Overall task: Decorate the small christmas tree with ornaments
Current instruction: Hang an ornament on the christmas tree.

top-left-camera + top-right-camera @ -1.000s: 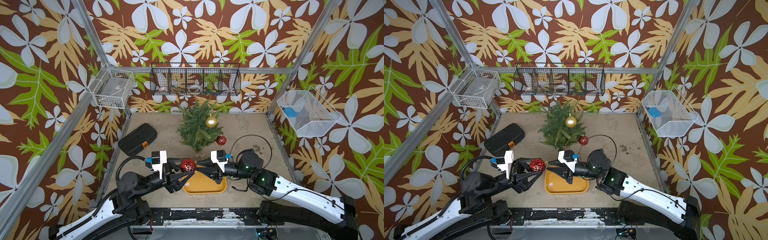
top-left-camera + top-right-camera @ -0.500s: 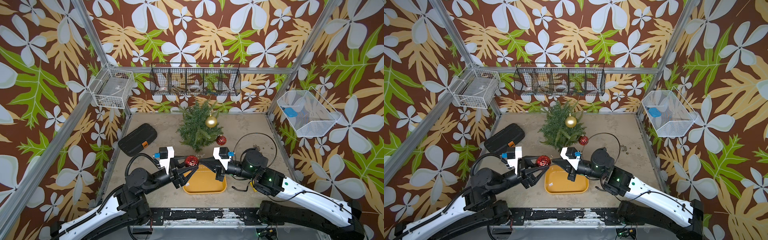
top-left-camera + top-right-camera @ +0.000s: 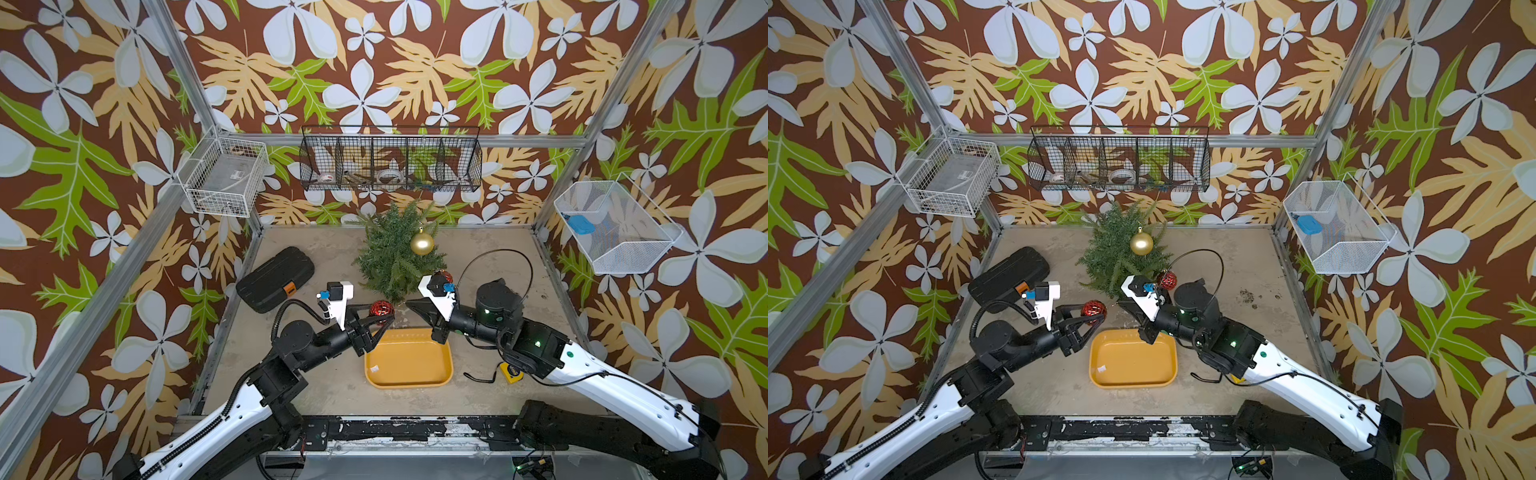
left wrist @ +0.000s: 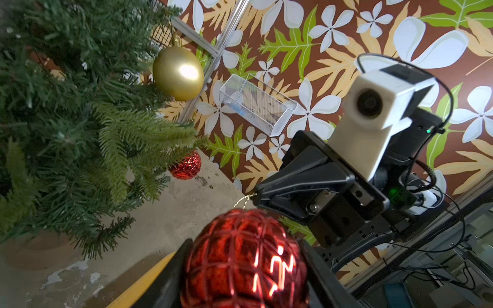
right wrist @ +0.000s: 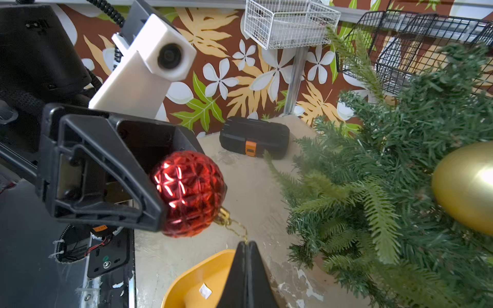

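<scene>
L gripper (image 3: 384, 314) clamps red bauble (image 5: 190, 192) steady; R gripper (image 5: 245, 246) tips pressed together, pinching its gold loop (image 5: 231, 224). I'm prob. readying hang on tree (image 3: 390, 253).

Both top views look steeply down from high above and well in front of the small christmas tree (image 3: 392, 257), taking in the whole counter (image 3: 332, 249) and both arms. The left wrist camera sits close behind the left tool (image 4: 244, 241), facing one side of the tree and the right tool (image 4: 256, 193). The right wrist camera, as near, faces back from the other side, and both share the tree, the red ornament (image 4: 242, 266) and the gold ornament (image 4: 178, 73).
</scene>
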Robot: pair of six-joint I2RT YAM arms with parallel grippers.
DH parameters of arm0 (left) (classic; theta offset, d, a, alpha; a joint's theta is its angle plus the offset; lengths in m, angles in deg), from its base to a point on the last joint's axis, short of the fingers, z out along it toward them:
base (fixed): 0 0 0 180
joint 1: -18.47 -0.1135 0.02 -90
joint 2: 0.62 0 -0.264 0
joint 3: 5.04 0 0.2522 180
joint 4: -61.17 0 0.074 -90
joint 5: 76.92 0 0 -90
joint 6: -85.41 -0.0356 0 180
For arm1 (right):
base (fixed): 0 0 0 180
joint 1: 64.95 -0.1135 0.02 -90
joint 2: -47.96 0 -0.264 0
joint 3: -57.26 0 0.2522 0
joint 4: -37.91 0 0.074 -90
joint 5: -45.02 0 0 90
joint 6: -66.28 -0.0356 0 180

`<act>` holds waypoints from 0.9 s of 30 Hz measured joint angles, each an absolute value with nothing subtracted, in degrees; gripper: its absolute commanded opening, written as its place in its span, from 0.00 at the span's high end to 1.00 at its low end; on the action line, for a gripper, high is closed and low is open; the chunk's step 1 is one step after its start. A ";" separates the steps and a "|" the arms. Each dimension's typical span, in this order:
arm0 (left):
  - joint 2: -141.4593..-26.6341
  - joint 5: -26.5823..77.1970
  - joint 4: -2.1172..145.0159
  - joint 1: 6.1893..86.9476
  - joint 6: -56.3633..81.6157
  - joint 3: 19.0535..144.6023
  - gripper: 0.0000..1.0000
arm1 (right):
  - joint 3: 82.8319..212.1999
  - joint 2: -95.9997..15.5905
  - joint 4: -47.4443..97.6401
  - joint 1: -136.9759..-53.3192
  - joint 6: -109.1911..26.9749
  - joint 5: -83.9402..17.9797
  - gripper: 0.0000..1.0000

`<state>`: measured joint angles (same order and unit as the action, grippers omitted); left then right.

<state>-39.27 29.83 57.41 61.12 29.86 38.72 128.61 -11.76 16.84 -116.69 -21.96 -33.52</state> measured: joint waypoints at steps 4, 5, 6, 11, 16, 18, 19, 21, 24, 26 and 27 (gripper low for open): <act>-40.47 34.36 54.05 57.74 31.61 37.89 0.53 | 130.38 -12.99 15.11 -116.32 -21.00 -34.74 1.00; -40.56 35.01 53.19 57.01 32.03 37.67 0.53 | 130.86 -13.27 14.82 -116.25 -20.46 -34.89 1.00; -40.60 35.82 52.43 56.42 32.44 37.52 0.53 | 131.30 -13.58 14.63 -116.23 -20.43 -34.91 1.00; -40.76 38.49 50.05 55.11 32.79 37.78 0.52 | 132.52 -14.71 13.99 -116.21 -19.82 -36.20 1.00; -41.30 39.56 48.71 54.70 32.77 38.53 0.52 | 133.31 -15.15 13.80 -116.12 -19.10 -37.41 1.00; -41.81 40.28 48.28 54.61 32.77 38.79 0.52 | 133.90 -15.26 13.73 -116.12 -19.01 -37.43 1.00; -41.98 40.32 48.12 54.59 32.77 38.90 0.52 | 134.12 -15.33 13.71 -116.12 -18.99 -37.43 1.00; -42.29 40.30 47.82 54.48 32.79 39.20 0.52 | 134.57 -15.33 13.51 -116.12 -18.93 -37.43 1.00; -42.66 40.08 47.51 54.06 32.81 39.62 0.53 | 135.03 -15.31 13.38 -116.12 -18.73 -37.43 1.00; -43.21 40.08 47.10 53.82 32.97 39.97 0.53 | 135.27 -15.31 13.23 -116.12 -18.55 -37.43 1.00; -43.51 40.13 46.70 53.71 32.97 40.19 0.53 | 135.34 -15.31 13.03 -116.12 -18.51 -37.43 1.00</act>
<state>-43.51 40.13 46.70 53.71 32.97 40.19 135.34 -15.31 13.03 -116.12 -18.51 -37.43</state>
